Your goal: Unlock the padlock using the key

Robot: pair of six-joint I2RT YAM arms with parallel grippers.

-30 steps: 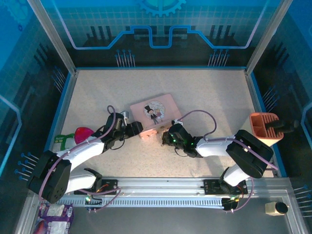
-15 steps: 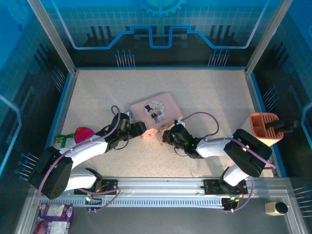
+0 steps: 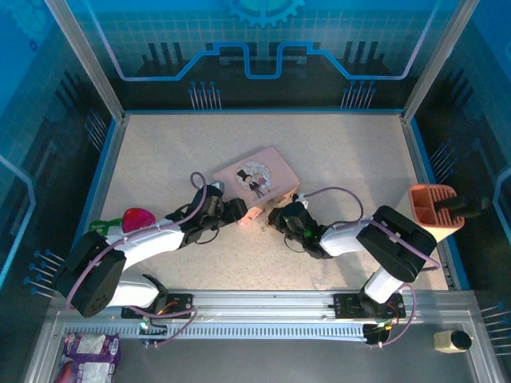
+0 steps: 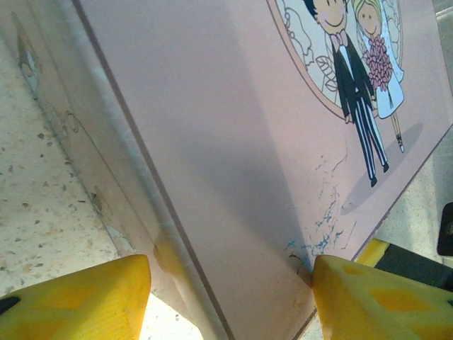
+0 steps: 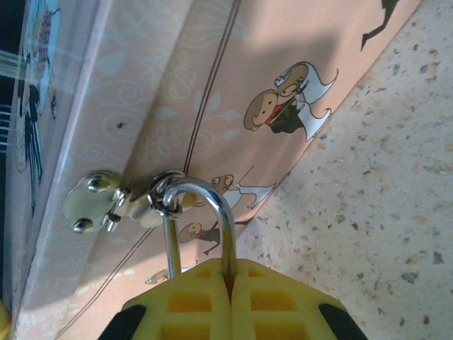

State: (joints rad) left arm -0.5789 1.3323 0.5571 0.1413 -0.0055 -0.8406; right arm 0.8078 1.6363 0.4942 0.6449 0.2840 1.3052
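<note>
Pink tin [image 4: 212, 142] clasped by left jaws, silver padlock [image 5: 226, 227] shackle pinched in right jaws

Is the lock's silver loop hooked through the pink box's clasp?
Yes, the silver loop threads through the clasp ring on the pink box.

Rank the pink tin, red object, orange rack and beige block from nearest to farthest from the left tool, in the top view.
1. pink tin, right at the left tool
2. red object, left side
3. orange rack, right edge
4. beige block, near-right corner
</note>
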